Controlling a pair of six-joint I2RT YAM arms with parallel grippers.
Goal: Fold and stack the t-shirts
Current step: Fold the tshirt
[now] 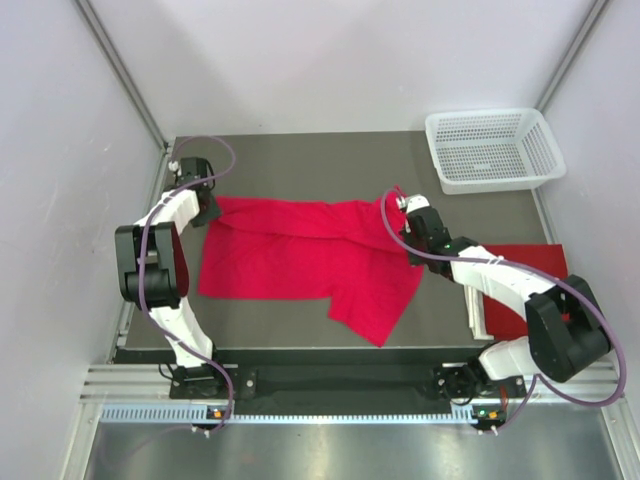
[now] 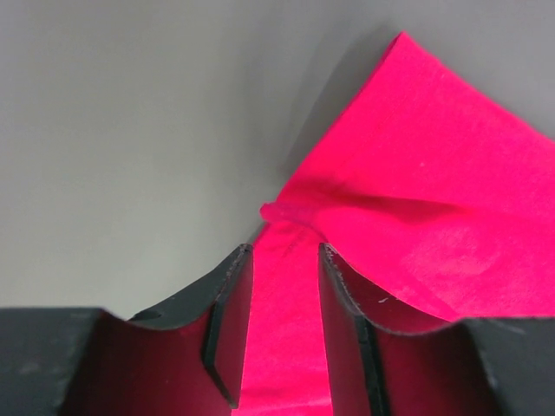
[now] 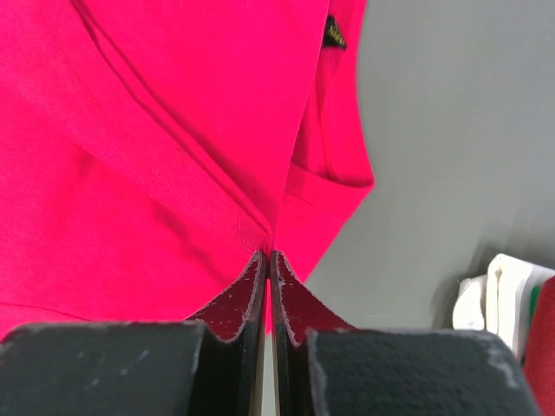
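A bright red t-shirt (image 1: 300, 255) lies spread and rumpled across the dark table, with one flap reaching toward the front edge. My left gripper (image 1: 203, 205) is at its far left corner. In the left wrist view, the left gripper (image 2: 282, 251) has its jaws apart and a strip of the t-shirt (image 2: 434, 191) lies between them. My right gripper (image 1: 412, 232) is at the shirt's far right part. The right gripper (image 3: 269, 253) is shut, pinching a fold of the t-shirt (image 3: 156, 156). A second red t-shirt (image 1: 535, 260) lies folded at the right, partly under the right arm.
A white mesh basket (image 1: 485, 114) stands at the back right corner of the table. White folded material (image 3: 503, 295) lies under the folded shirt on the right. Grey walls close in the table's sides and back.
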